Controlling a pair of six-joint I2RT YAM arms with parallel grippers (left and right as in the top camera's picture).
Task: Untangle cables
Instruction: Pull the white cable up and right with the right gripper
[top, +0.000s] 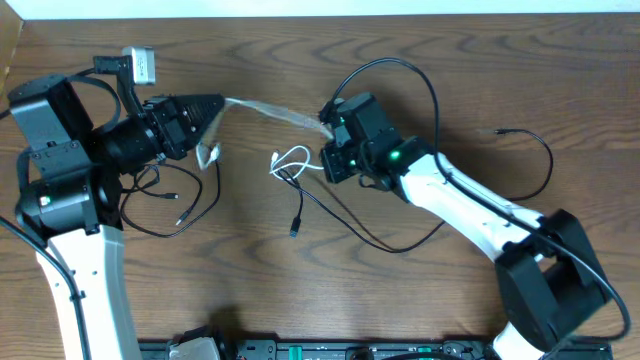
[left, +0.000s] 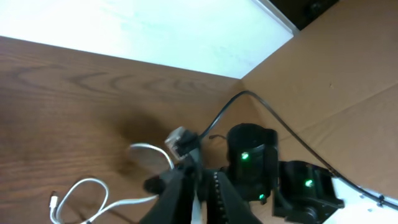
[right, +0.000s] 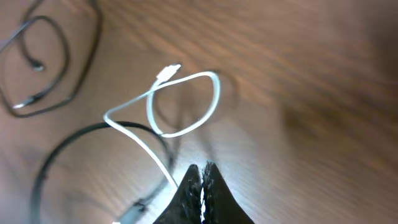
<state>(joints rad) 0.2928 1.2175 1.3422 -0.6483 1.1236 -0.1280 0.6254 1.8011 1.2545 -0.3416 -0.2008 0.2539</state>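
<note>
- Untangling under way: the left end effector (top: 213, 107) pinches a pale strand (top: 270, 112) stretched across to the right end effector (right: 200, 171), whose fingers are pressed together; what they hold cannot be told
- The white cable (top: 292, 160) lies looped on the tabletop (top: 450, 60) beside the right end effector, crossing a black cable (top: 335, 218)
- The next move likely calls for drawing the white loop clear of the black one
- No brand, label or writing is legible

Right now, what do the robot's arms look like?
Both arms have white links and chunky black joints with small green lights. The left arm and right arm each carry black wires of their own. The left gripper and right gripper are black, with narrow, pointed fingers.
</note>
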